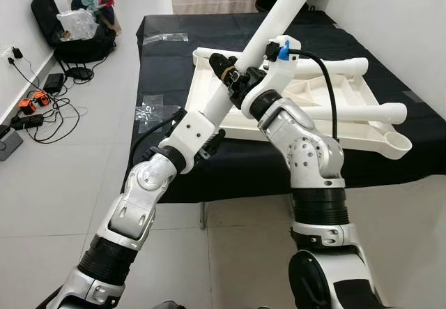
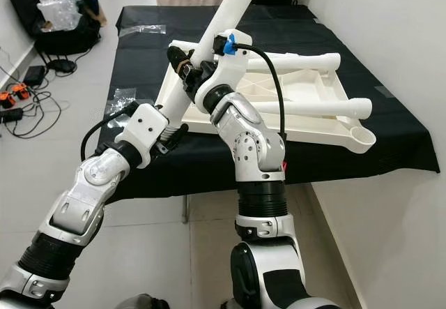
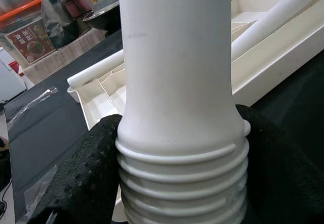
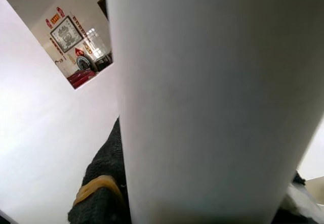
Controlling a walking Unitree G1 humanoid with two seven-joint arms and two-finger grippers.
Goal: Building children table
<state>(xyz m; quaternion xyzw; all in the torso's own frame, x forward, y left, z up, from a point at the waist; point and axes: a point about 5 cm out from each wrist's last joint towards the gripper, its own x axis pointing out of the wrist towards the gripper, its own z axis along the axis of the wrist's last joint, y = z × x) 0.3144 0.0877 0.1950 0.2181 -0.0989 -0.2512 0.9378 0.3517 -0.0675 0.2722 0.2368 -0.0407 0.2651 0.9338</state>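
Note:
A long white table leg [image 1: 279, 19] slants up over the table, with both grippers on it. My left gripper [image 3: 177, 148] is shut on the leg's threaded lower end [image 3: 182, 183], with black fingers [image 3: 83, 178] on either side. Higher up the tube, my right gripper [image 1: 233, 72] is shut around it. The tube [image 4: 212, 102] fills most of the right wrist view, beside a black finger [image 4: 101, 183]. The white tabletop [image 1: 209, 89] lies upside down on the black-covered table [image 1: 174, 51]. Two more white legs [image 1: 338, 66] [image 1: 366, 112] stretch across it to the right, near an open corner socket [image 1: 397, 141].
A black bag with clutter [image 1: 83, 33] sits on the floor at the back left. Cables and a power strip [image 1: 31, 110] run along the left wall. Clear plastic wrap lies on the floor [image 1: 150, 110] and on the table [image 1: 164, 37]. A white wall stands close on the right.

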